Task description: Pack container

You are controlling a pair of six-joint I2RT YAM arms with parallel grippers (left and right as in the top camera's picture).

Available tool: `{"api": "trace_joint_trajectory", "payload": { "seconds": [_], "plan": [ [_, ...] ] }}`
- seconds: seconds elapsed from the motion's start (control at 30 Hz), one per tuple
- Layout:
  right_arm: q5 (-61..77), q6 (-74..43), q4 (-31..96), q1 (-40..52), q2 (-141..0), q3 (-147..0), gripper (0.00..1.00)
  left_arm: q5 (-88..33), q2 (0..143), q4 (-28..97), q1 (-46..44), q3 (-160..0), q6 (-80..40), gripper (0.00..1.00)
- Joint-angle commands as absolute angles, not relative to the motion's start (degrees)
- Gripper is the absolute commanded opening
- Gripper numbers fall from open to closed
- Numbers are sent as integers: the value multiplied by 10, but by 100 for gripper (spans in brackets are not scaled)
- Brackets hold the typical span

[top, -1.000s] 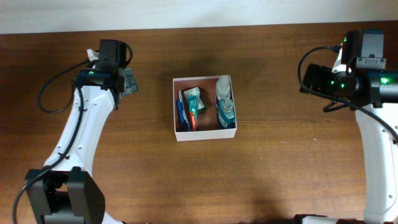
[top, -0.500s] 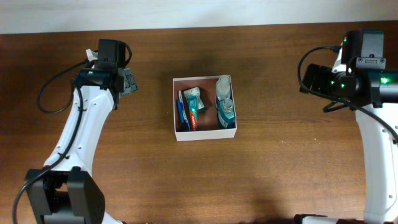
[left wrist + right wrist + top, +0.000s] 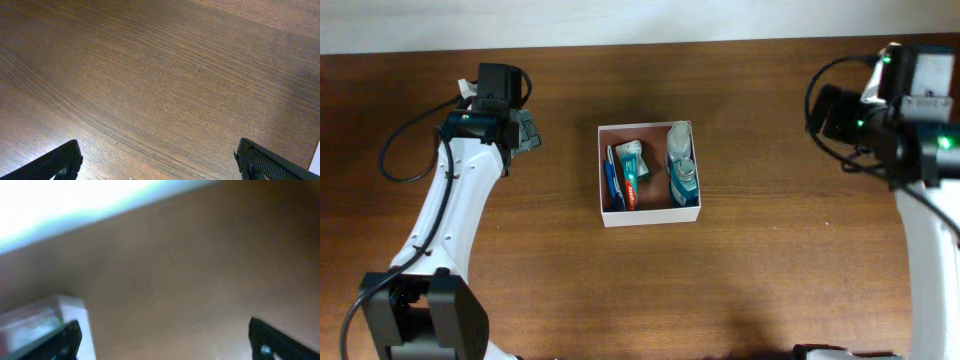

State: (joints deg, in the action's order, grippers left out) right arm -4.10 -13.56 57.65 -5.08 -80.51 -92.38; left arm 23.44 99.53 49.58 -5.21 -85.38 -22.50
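Note:
The container [image 3: 652, 217], a square white-walled box with a pinkish-brown inside, sits mid-table. It holds a blue toothbrush [image 3: 611, 180], a toothpaste tube [image 3: 631, 168] and clear bottles with blue liquid [image 3: 682, 175]. My left gripper [image 3: 528, 131] is well to the left of the box, open and empty, with only bare wood between its fingertips in the left wrist view [image 3: 160, 162]. My right gripper [image 3: 828, 112] is far to the right of the box, open and empty. Its blurred wrist view [image 3: 165, 340] shows a white corner of the container [image 3: 75, 311] at the lower left.
The brown wooden table [image 3: 770, 260] ends at a pale strip along the far edge [image 3: 640, 20]. Cables loop off both arms, at the left [image 3: 395, 150] and at the right [image 3: 815, 95].
The right arm has swung and shifted a little toward the far edge, and its wrist view is motion-blurred. The left arm and the box contents have not moved.

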Motion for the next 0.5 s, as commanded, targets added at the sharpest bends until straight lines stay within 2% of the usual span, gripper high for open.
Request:
{"api": "trace_joint_trajectory", "payload": {
  "seconds": [0.0, 0.23, 0.47],
  "plan": [
    [-20, -136, 450, -26, -660, -823, 98, 244, 989, 496, -51, -860, -222, 100],
    [-20, -92, 121, 9, -388, -474, 98, 244, 989, 496, -51, -860, -222, 100],
    [-19, -79, -78, 7, -173, -179, 98, 244, 989, 496, -51, -860, -222, 99]
  ]
}}
